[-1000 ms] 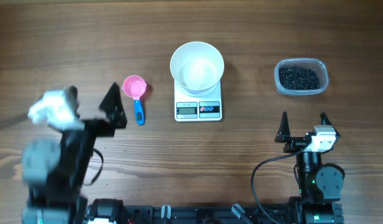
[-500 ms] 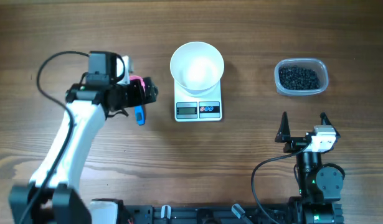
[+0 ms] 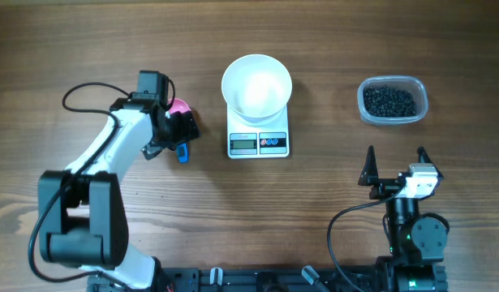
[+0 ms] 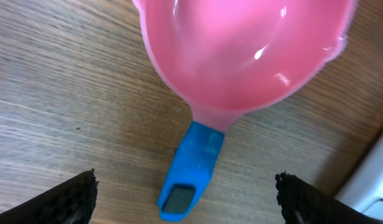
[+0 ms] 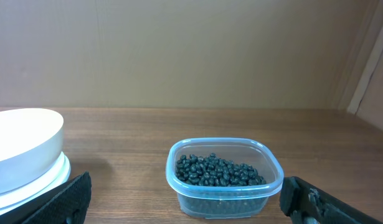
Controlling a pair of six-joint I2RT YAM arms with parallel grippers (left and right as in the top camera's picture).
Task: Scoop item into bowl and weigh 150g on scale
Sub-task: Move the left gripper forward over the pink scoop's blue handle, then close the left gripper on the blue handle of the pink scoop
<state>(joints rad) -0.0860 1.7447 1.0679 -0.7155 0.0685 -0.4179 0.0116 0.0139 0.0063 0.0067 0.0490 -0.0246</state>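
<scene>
Scoop handle [image 4: 190, 174] lies between my left fingers [image 4: 70, 200], which are spread wide so I can pinch it. My right fingers [image 5: 66, 202] are spread too, with the beans [image 5: 217, 171] ahead of them.

A: The scoop [image 4: 241, 56]?
B: Pink, with a blue handle [image 4: 190, 171] and a dark grey inset.
A: And the rest?
B: The bowl [image 3: 256, 87] and scale [image 3: 258, 143] are white, its display grey; black beans [image 5: 219, 170] in a clear tub [image 5: 225, 193]; the surface [image 3: 233, 211] brown, streaked with darker wood grain.
</scene>
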